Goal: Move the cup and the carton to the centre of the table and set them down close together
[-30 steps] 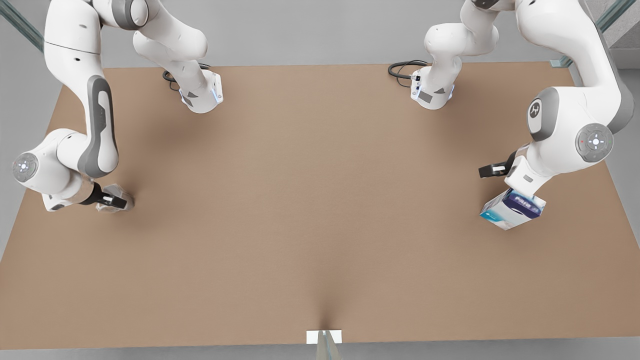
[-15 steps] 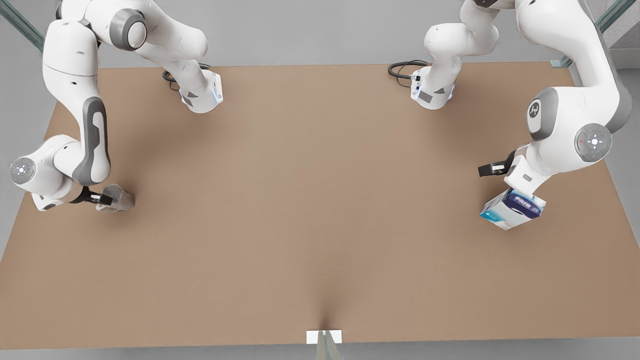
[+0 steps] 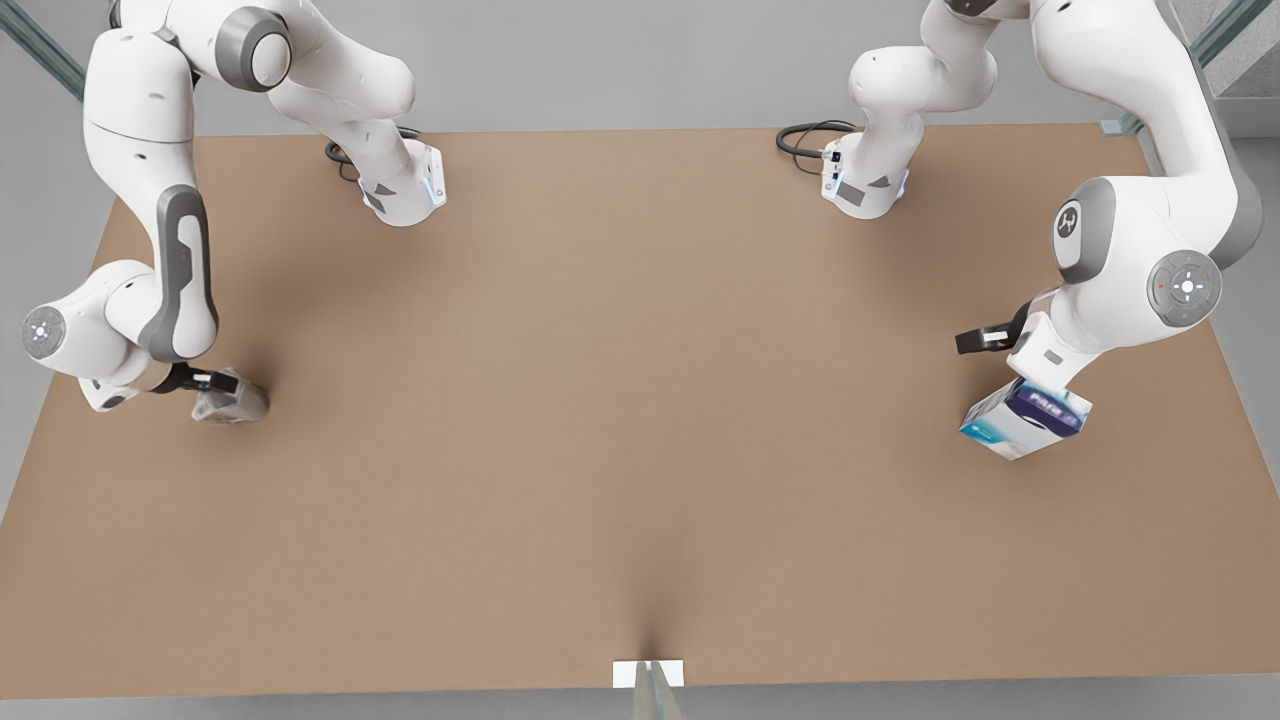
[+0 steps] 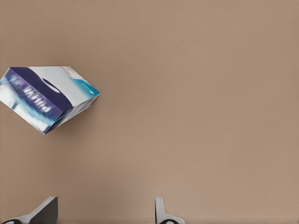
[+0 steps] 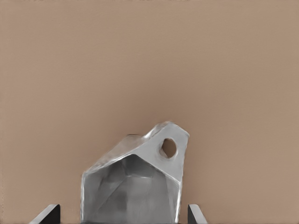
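Observation:
The silvery faceted cup [image 3: 232, 401] lies tipped on the table [image 3: 640, 400] near the front view's left edge. My right gripper [image 5: 122, 213] is open, and the cup [image 5: 135, 179] sits between its fingertips [image 5: 49, 213] with a gap on one side. The white and navy carton [image 3: 1025, 420] rests tilted on the table at the front view's right. My left gripper [image 4: 103, 212] hovers open with nothing between its fingers [image 4: 161, 212], and the carton [image 4: 49, 98] lies apart from it, off to one side.
Both arm bases [image 3: 400, 190] [image 3: 865, 185] stand at the far edge with black cables [image 3: 805, 135] beside them. A small white tab [image 3: 648, 673] sticks out at the middle of the near edge. Bare tabletop stretches between the two objects.
The arm at the front view's left pulled its gripper back a little toward the table's left edge and away from the camera. The cup stayed put. The other arm and the carton hardly moved.

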You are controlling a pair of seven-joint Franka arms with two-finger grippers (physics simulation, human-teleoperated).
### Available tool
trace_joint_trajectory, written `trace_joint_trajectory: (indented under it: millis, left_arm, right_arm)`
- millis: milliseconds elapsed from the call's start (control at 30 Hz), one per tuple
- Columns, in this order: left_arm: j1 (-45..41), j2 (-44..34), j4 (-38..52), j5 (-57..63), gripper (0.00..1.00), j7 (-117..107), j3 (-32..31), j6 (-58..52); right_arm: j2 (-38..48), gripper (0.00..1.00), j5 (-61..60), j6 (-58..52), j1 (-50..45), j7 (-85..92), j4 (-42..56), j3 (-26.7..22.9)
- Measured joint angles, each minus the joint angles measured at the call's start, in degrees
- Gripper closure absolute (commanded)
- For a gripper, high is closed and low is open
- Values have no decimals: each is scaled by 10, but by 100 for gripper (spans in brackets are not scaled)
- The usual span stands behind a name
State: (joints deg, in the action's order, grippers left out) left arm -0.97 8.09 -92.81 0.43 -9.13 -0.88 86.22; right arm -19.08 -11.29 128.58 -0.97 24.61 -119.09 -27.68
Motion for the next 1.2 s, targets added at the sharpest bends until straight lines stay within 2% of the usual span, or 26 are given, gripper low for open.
trace_joint_trajectory:
  millis: [133, 333, 900, 933, 967, 1000, 1033, 1067, 1200]
  left_arm:
    - [0, 1, 0, 0, 0, 1, 0, 1]
    - [0, 2, 0, 0, 0, 1, 0, 2]
    - [0, 5, 1, 1, 0, 1, 0, 4]
    - [0, 5, 1, 1, 0, 1, 0, 4]
    - [0, 5, 1, 1, 0, 1, 0, 4]
    - [0, 7, 1, 1, 0, 1, 0, 4]
    - [0, 9, 2, 1, 0, 1, 0, 4]
    - [0, 9, 2, 1, 0, 1, 0, 4]
    - [0, 10, 2, 1, 0, 1, 0, 4]
  right_arm:
    - [-2, 0, -8, 6, 0, 1, -6, 3]
    - [-5, 0, -7, 13, -4, 93, -13, 7]
    - [-10, 0, -9, 19, -4, 91, -42, 40]
    - [-11, 4, -9, 23, -3, 91, -42, 40]
    - [-12, 16, -9, 25, -3, 91, -42, 40]
    - [-12, 36, -9, 28, -3, 91, -41, 40]
    - [-12, 67, -9, 30, -4, 92, -41, 40]
    - [-13, 79, -9, 31, -4, 92, -40, 40]
    - [-22, 79, -8, 85, -16, 92, -47, 40]
